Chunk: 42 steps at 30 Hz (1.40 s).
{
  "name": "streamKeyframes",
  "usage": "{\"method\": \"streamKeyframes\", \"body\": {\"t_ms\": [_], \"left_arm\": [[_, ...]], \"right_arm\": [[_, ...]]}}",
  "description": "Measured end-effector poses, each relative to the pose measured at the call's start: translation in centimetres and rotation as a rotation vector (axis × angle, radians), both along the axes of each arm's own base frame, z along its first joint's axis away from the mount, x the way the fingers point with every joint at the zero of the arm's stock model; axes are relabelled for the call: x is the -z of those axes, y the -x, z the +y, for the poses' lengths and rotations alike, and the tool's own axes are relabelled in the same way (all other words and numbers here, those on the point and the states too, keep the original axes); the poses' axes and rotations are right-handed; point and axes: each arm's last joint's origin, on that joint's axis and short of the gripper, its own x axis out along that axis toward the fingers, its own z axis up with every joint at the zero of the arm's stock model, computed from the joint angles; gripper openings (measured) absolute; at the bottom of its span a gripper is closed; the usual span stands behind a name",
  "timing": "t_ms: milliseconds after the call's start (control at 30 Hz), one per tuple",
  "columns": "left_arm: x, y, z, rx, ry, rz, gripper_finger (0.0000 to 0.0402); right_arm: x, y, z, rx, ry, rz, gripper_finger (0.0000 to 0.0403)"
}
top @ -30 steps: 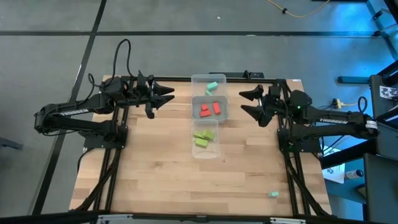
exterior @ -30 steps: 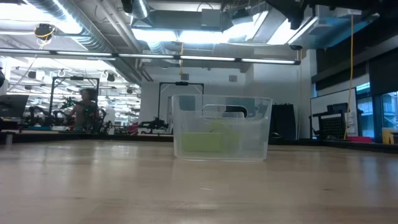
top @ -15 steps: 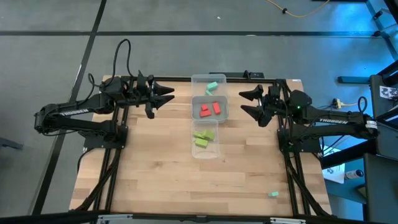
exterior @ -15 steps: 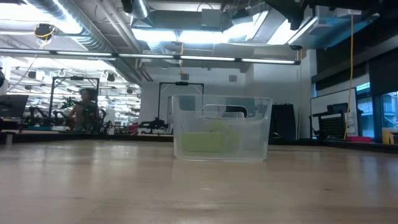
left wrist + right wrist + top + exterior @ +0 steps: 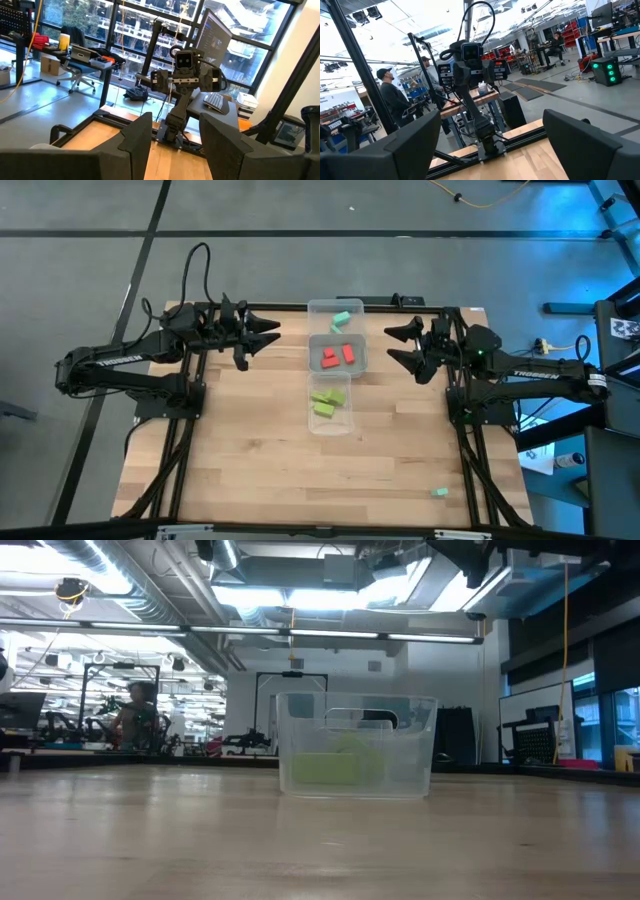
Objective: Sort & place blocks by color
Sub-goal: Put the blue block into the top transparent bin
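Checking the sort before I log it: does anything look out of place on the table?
One teal block lies loose near the table's near right corner, far from the trays. The other two teal blocks sit in the far tray. Both end effectors, left and right, hang open and empty.

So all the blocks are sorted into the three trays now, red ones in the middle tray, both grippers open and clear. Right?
Not all. The high view shows one mint block loose on the table near the right arm's base. Red blocks do sit in the middle tray, and the left gripper and right gripper are open and clear.
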Motion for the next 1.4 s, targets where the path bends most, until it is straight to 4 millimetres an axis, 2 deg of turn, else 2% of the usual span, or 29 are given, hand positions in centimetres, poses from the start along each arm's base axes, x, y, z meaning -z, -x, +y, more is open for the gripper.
{"method": "streamKeyframes", "body": {"t_ms": [167, 300, 367, 500, 667, 867, 1067, 1300, 1400], "left_arm": [[0.0, 0.0, 0.0, 0.000, -0.001, 0.000, 0.0157], [0.0, 0.0, 0.0, 0.000, -0.001, 0.000, 0.0157], [0.0, 0.0, 0.0, 0.000, -0.002, 0.000, 0.0157], [0.0, 0.0, 0.0, -0.001, -0.002, 0.000, 0.0157], [0.0, 0.0, 0.0, -0.001, -0.002, 0.000, 0.0157], [0.0, 0.0, 0.0, -0.001, -0.002, 0.000, 0.0157], [0.0, 0.0, 0.0, -0.001, -0.002, 0.000, 0.0157], [0.0, 0.0, 0.0, -0.001, -0.002, 0.000, 0.0157], [0.0, 0.0, 0.0, -0.001, -0.002, 0.000, 0.0157]], "right_arm": [[0.0, 0.0, 0.0, -0.009, -0.003, 0.001, 0.0354], [0.1, -0.7, 0.2, -0.090, -0.098, 0.066, 0.0354], [-0.1, -1.5, 0.6, -0.141, -0.139, 0.216, 0.0354], [-0.2, -2.9, 2.4, -0.280, -0.208, 0.629, 0.0354], [1.0, -3.2, 6.3, -0.505, -0.321, 1.106, 0.0354], [3.6, -1.3, 12.0, -0.630, -0.353, 1.456, 0.0354], [5.7, 1.5, 17.0, -0.578, -0.236, 1.610, 0.0354], [8.6, 4.1, 21.6, -0.570, -0.093, 1.670, 0.0354], [10.0, 4.6, 23.2, -0.569, -0.016, 1.697, 0.0354]]}}
